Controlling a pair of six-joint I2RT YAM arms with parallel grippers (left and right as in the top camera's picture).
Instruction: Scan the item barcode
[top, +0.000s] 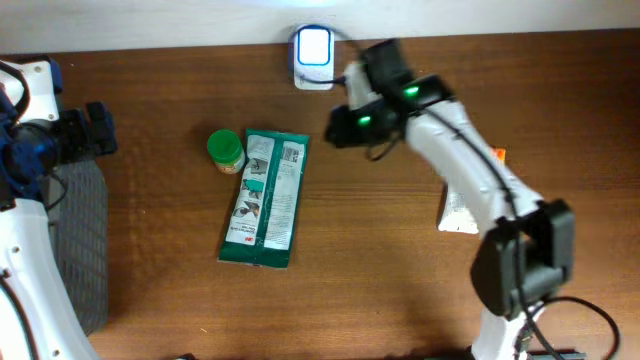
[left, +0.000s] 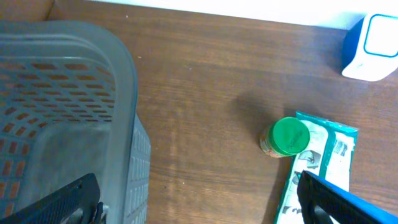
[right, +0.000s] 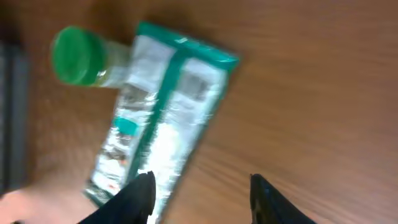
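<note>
Right gripper (right: 202, 186) at frame bottom, jaws apart and empty; green packet (right: 165, 118) centre-left; left gripper (left: 196, 193) wide apart, basket (left: 62, 112) at left.

No legible print on the packet (top: 265, 198)

Soft, even light fills the room. The right wrist view blurs the teal-and-white foil packet (right: 168, 118) badly; in the left wrist view, the small blue-and-white scanner box (top: 312, 48) glares white, overexposed.
</note>
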